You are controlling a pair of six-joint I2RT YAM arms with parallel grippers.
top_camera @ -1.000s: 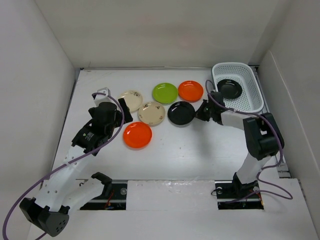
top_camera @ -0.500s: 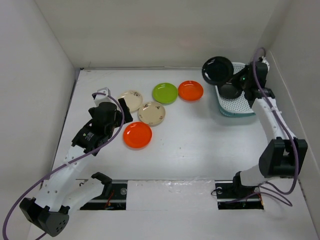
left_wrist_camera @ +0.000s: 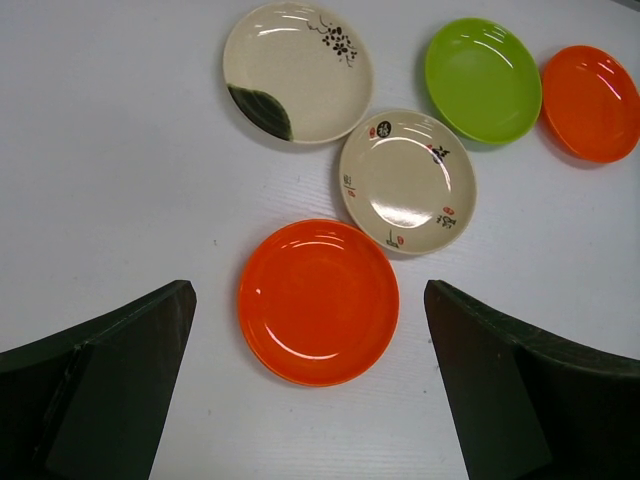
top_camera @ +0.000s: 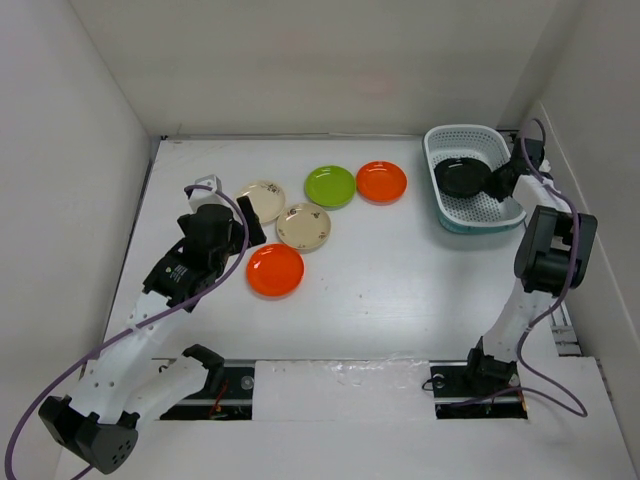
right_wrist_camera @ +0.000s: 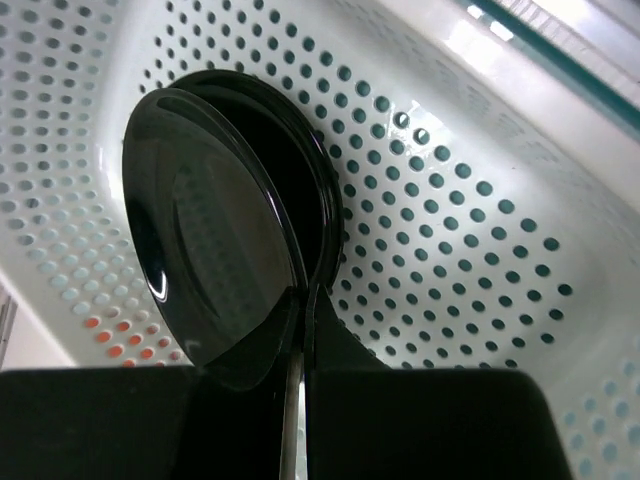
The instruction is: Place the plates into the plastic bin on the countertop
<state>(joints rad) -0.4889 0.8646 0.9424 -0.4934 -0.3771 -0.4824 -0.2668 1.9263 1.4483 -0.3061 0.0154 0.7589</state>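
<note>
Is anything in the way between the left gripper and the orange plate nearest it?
Nothing visible. The open left gripper faces the orange plate, which lies uncovered on the countertop.

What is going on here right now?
The right gripper is shut on a black plate, holding it inside the plastic bin, where a second black plate sits. The left gripper hangs open above an orange plate. That one lies on the countertop with another orange plate, a lime green plate and two cream plates.
</note>
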